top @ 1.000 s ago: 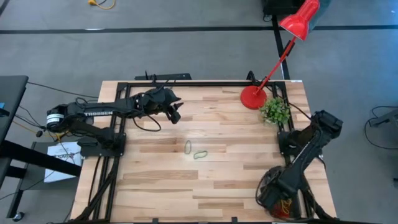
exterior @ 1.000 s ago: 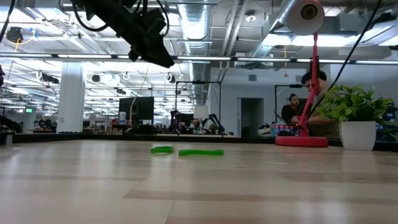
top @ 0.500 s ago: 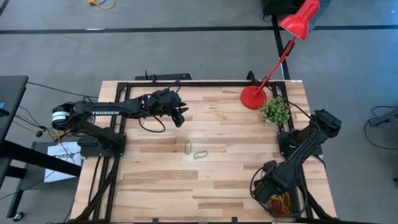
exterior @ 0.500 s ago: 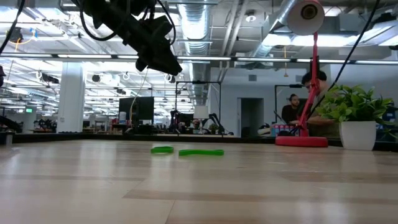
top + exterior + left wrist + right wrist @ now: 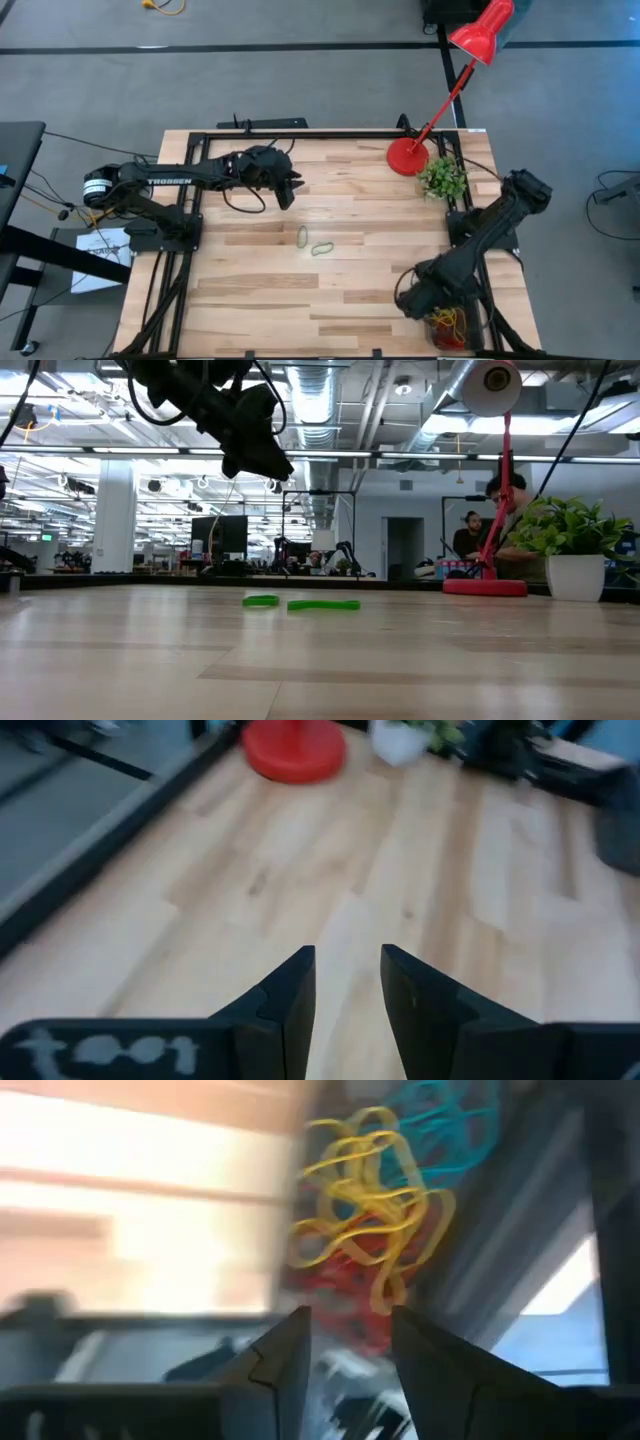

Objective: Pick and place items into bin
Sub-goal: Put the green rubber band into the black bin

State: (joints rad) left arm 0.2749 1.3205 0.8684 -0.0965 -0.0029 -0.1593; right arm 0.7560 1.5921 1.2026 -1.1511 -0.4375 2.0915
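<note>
Left jaws (image 5: pixel 290 190) stand slightly parted and empty, high over the upper-left worktop (image 5: pixel 370 290). Right jaws (image 5: pixel 425 300), narrowly apart and empty, hover beside the bin (image 5: pixel 455 328) at lower right, already piled with loops. Two green loops (image 5: pixel 313 243) lie mid-frame; light and floppy, best pinched across one strand.

The high view looks straight down on the whole desk (image 5: pixel 340 290), while the low view sits at desk-top height, looking level across it into the room. Both share the red lamp base (image 5: pixel 407 157) and potted plant (image 5: pixel 441 178). Each wrist view looks closely past its own fingers (image 5: pixel 290 1005).
</note>
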